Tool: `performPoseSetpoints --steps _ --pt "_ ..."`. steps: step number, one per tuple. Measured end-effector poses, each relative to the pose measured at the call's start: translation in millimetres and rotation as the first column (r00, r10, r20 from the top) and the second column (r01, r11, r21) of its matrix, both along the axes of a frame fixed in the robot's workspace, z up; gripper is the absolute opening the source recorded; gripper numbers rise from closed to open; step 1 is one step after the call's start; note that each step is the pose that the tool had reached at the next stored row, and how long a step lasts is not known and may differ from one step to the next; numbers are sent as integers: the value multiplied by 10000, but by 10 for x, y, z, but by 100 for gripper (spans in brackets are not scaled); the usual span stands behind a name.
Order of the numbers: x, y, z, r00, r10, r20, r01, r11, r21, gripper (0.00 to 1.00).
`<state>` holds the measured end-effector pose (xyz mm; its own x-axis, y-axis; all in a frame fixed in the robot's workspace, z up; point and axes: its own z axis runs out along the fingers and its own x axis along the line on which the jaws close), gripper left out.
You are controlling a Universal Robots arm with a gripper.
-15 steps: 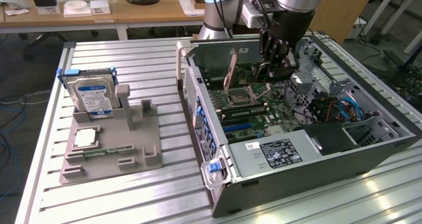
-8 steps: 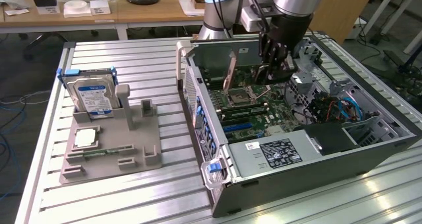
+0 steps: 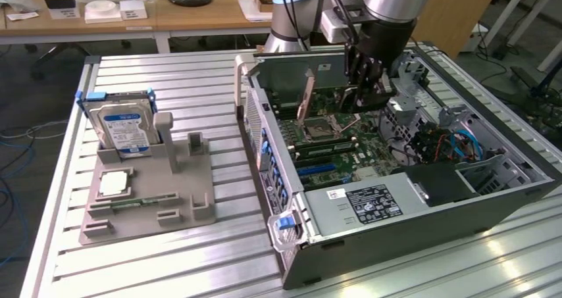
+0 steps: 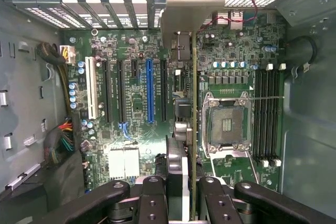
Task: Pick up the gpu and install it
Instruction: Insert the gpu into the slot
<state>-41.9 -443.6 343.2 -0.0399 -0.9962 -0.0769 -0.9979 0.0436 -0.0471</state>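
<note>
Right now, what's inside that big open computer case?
Inside the computer case: a green motherboard with an empty CPU socket, a power supply, and the gpu on edge, gripped by the fingers. The slot beneath the gpu is covered.

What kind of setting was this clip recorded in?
Probably a robotics lab or workshop set up for PC assembly. An open computer case lies on a slatted aluminium table, a grey fixture holds a hard drive, and wooden desks stand behind.
</note>
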Motion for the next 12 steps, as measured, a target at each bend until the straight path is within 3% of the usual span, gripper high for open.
performPoseSetpoints --steps 12 --pt "0 -11 -82 10000 0 -1 0 10000 -4 28"
